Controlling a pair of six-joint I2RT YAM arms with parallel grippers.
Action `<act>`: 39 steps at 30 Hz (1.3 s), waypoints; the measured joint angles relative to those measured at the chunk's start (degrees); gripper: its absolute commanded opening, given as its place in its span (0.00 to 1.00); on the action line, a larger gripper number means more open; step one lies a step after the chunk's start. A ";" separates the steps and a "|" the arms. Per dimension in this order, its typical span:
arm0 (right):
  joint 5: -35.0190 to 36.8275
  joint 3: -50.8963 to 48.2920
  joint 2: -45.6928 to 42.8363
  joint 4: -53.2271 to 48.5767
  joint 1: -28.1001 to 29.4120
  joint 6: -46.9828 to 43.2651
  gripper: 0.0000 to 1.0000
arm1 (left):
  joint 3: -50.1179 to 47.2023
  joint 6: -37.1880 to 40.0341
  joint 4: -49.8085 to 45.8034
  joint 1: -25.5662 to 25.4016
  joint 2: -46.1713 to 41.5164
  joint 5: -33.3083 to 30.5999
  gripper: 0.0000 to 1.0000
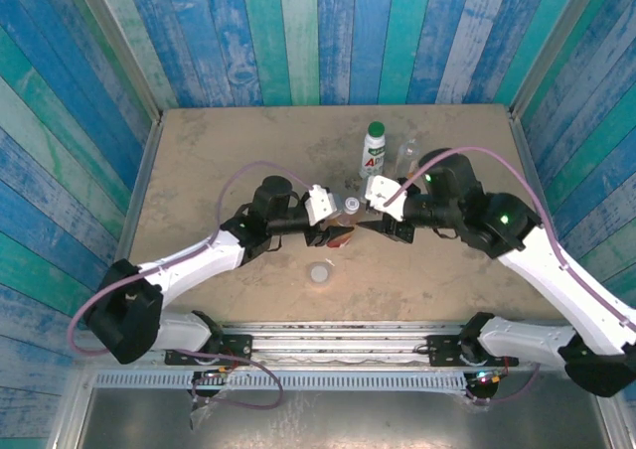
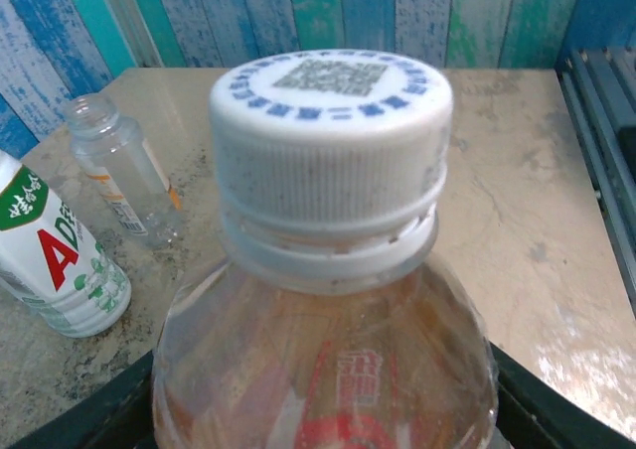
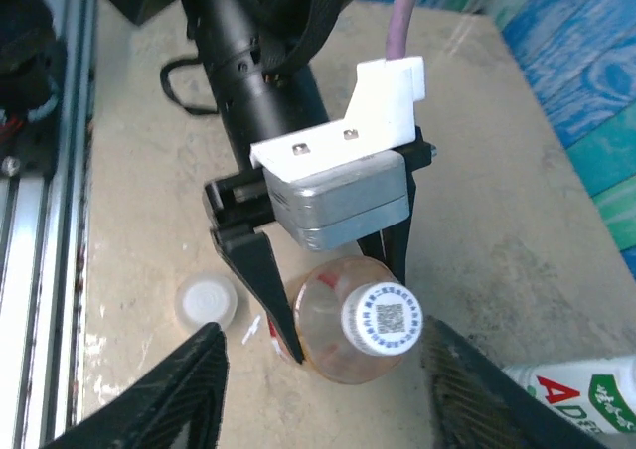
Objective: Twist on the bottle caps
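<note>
My left gripper (image 1: 336, 233) is shut on the amber bottle (image 3: 333, 345) with the red label and holds it upright on the table. A white cap (image 2: 331, 136) printed with a code sits on the bottle's neck. The left fingers (image 3: 260, 275) clamp the bottle's body. My right gripper (image 3: 323, 370) is open, its fingers still short of that cap, with gaps and no contact. A pale grey cap (image 3: 206, 302) lies on the table beside the bottle. The white bottle (image 1: 374, 151) wears a green cap. The short clear bottle (image 2: 117, 171) stands uncapped.
The white bottle and the clear bottle stand close together behind the two grippers, toward the back of the table (image 1: 229, 161). Blue-green plank walls (image 1: 318, 32) close in the back and sides. The metal rail (image 1: 348, 345) with the arm bases runs along the near edge.
</note>
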 measured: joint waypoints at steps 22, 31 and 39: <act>-4.98 13.86 17.90 -13.64 -0.98 -9.90 0.37 | 0.00 6.58 -5.66 0.00 -5.22 2.69 0.58; -5.27 16.37 19.82 -16.41 -1.03 -10.71 0.12 | -0.09 6.40 -5.60 0.02 -5.31 2.60 0.57; -2.03 16.46 20.15 -15.17 -0.90 1.27 0.03 | -2.10 3.54 -0.79 -0.33 -5.31 -1.33 0.56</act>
